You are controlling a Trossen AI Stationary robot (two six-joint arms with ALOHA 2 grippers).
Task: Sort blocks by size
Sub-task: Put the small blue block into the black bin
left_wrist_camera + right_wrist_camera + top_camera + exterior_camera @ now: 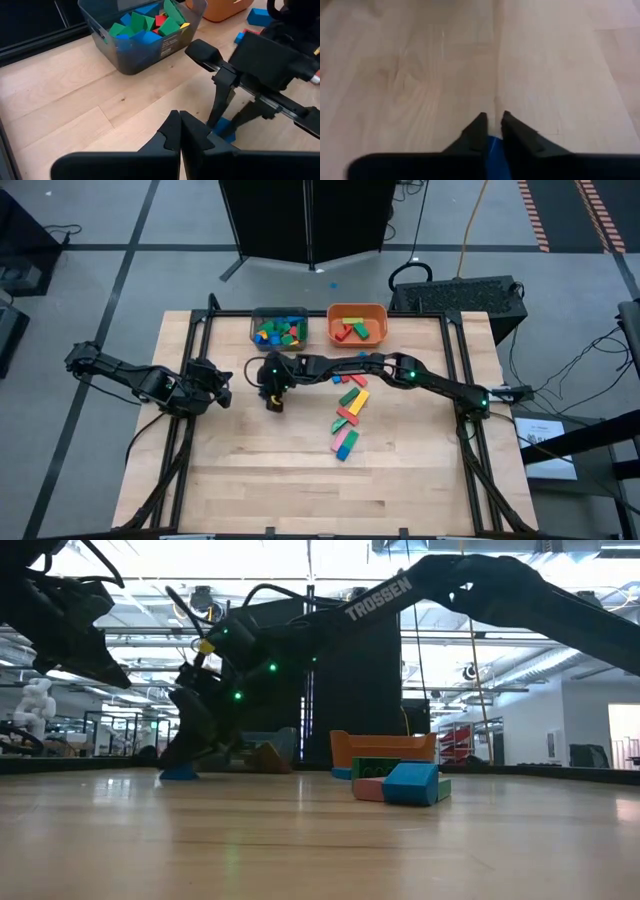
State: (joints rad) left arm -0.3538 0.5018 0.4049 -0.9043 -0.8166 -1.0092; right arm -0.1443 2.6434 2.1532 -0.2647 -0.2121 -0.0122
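A small blue block [493,150] lies on the wooden table left of centre, and my right gripper [492,116] is shut on it. The left wrist view shows it [225,129] between that gripper's dark fingers; the low view shows it [180,773] on the table top. My left gripper [179,114] waits shut and empty near the table's left side [224,385], just left of the right gripper [272,402]. Several loose blocks [348,415] lie in a strip at the table's middle. My right gripper pinches the small blue block's two opposite sides [493,145] between its two fingers. The fingers [216,107] slant down onto it from the table's right side. The block's underside rests on the table [182,778].
At the far edge stand a grey bin [279,328] with small green, blue and red blocks and an orange bin [357,323] with longer bars. Bare wood lies along the table's near side [300,490]. A black frame rail [190,430] runs down the left.
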